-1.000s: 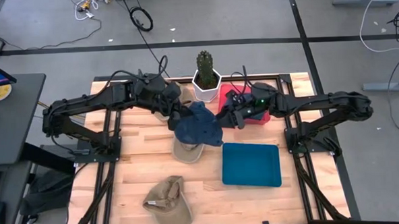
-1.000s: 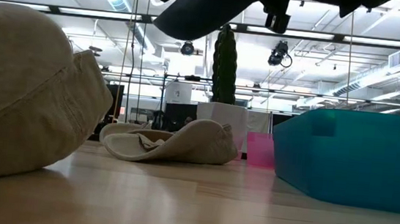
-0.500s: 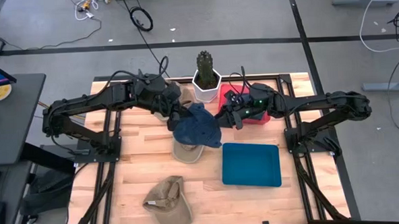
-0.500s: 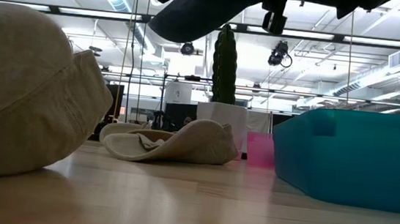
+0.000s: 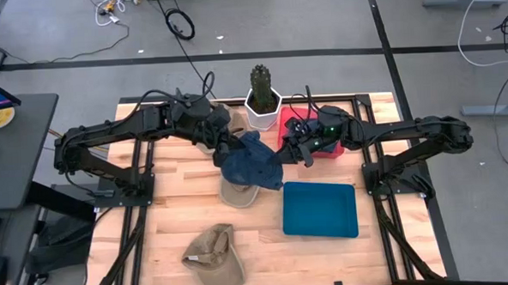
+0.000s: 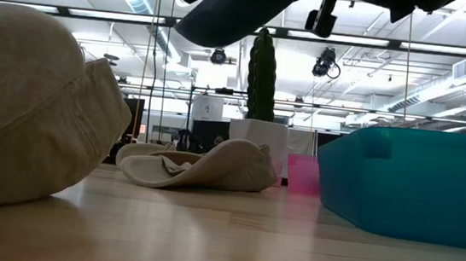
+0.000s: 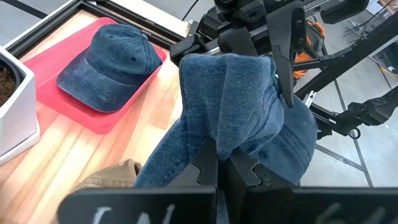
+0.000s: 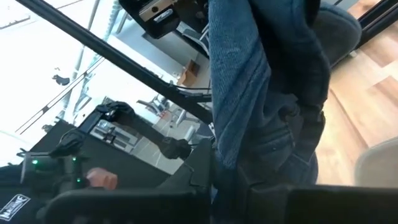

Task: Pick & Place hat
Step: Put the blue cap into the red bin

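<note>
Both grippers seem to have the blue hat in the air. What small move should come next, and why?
Probably the left gripper lets go: the blue hat hangs above the table, pinched by both it and the right gripper, whose side holds the red tray.

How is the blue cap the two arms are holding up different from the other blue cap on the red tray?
The held blue cap hangs in the air, pinched between the left gripper and the right gripper; the tray cap rests flat on the red tray.
The held blue cap is creased and folded; the tray cap keeps its rounded dome.
Both look like the same blue denim.
</note>
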